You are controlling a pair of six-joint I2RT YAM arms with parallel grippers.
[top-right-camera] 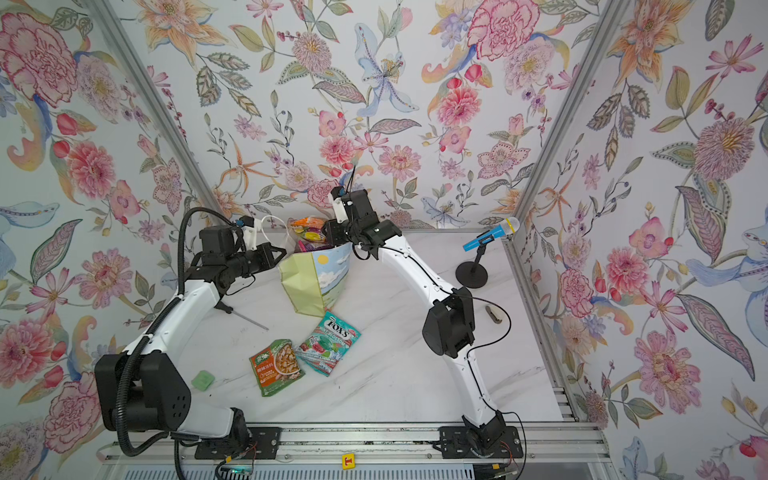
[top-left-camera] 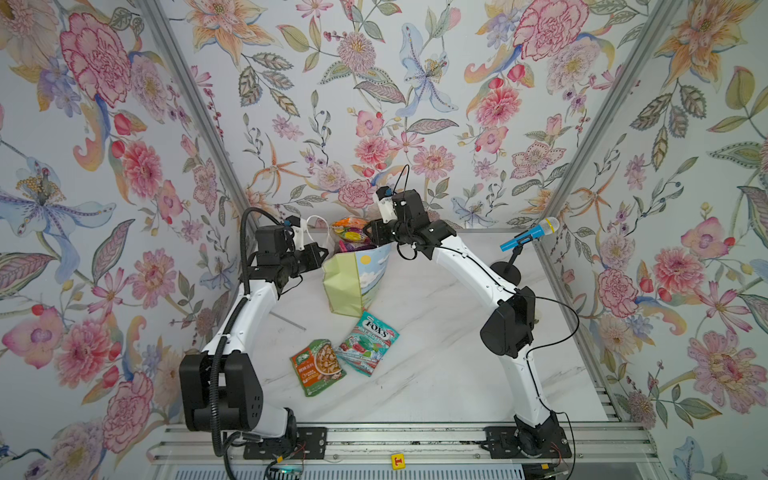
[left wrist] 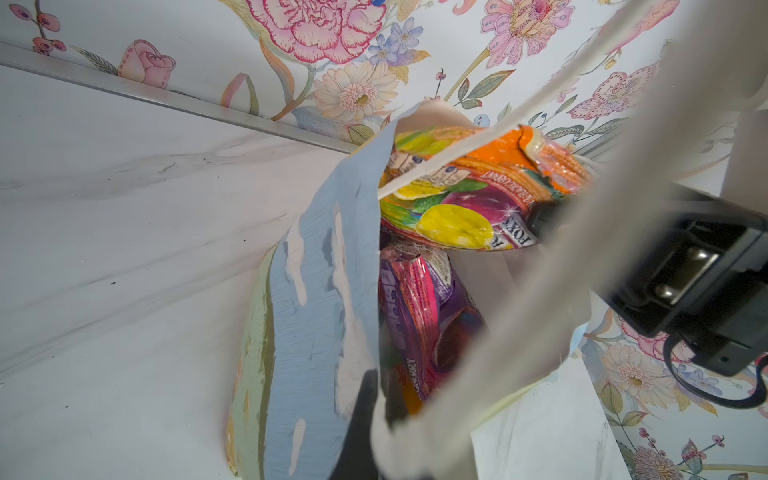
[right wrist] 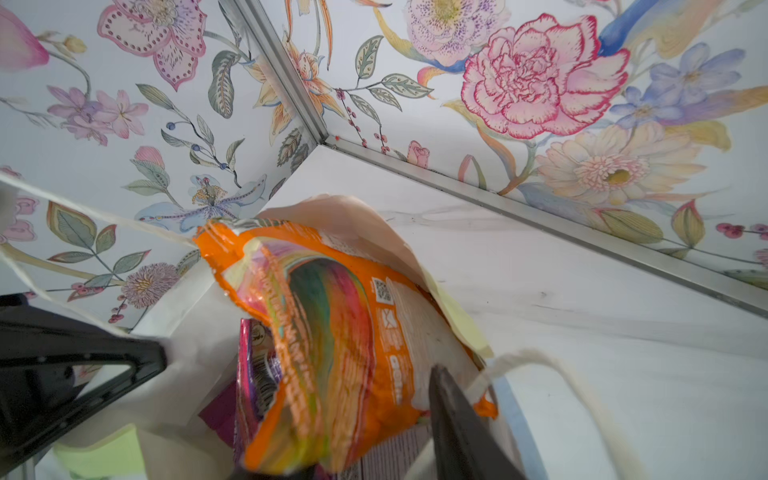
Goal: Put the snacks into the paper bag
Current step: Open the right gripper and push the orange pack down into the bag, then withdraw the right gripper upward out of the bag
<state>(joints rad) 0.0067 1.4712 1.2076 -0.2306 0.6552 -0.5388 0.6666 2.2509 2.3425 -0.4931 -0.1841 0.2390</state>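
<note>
Nearest, flat on the bench (top-left-camera: 436,374), the green-orange nut pouch (top-left-camera: 318,368) and the teal FOX'S packet (top-left-camera: 368,349) lie side by side just in front of the paper bag (top-left-camera: 353,278), not yet packed. Farther back, mid-bench, the bag stands with its mouth open, and the left hand (top-left-camera: 322,253), pressed together, seems to pinch its left rim, probably to steady it. From the right, the right hand (top-left-camera: 372,233) sits at the mouth against the orange FOX'S packet (top-left-camera: 351,228), which rests atop a purple packet (left wrist: 424,316) and juts over the rim; whether that hand grips it or stands spread I cannot tell.
</note>
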